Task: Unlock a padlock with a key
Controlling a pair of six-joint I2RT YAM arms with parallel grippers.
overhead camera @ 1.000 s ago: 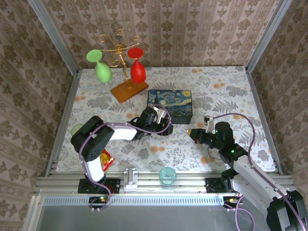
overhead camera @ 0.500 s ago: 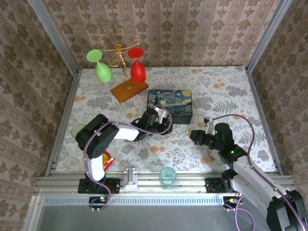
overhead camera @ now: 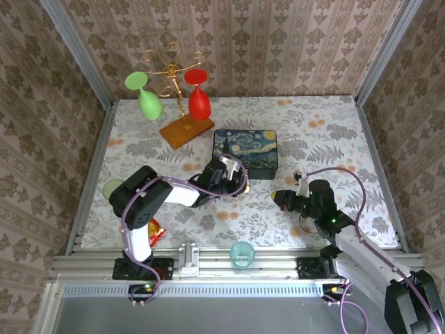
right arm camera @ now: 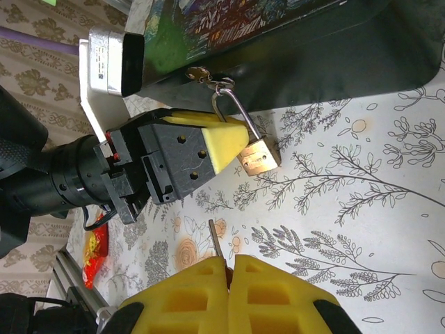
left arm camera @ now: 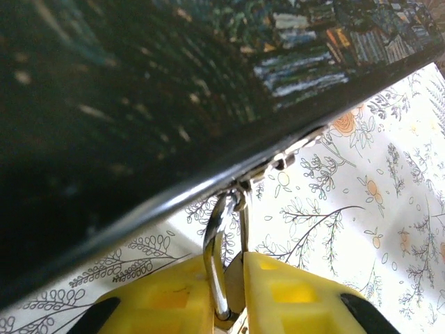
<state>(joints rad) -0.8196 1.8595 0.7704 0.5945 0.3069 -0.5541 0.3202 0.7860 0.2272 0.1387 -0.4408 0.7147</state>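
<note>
The tiny brass padlock (right arm camera: 259, 156) hangs by its thin silvery shackle (left arm camera: 215, 257) from the clasp (left arm camera: 245, 186) on the painted box (overhead camera: 245, 152). My left gripper (left arm camera: 235, 268) is closing on the padlock, with its yellow fingers (right arm camera: 212, 142) at the shackle, above the brass body. In the top view the left gripper (overhead camera: 235, 184) sits at the box's front edge. My right gripper (right arm camera: 229, 268) is shut on the thin grey key (right arm camera: 216, 240), whose blade sticks out toward the padlock, a short gap away. The right gripper (overhead camera: 276, 195) lies just right of the left one.
A wooden rack (overhead camera: 186, 131) with a green glass (overhead camera: 147, 103) and a red glass (overhead camera: 199, 101) stands at the back left. A teal cup (overhead camera: 241, 252) is at the near edge. A green cup (overhead camera: 111, 188) and a red wrapper (overhead camera: 154, 229) lie at the left.
My right gripper has barely moved with the key, which is still a short gap from the padlock. The left gripper has shifted only slightly at the box's front.
</note>
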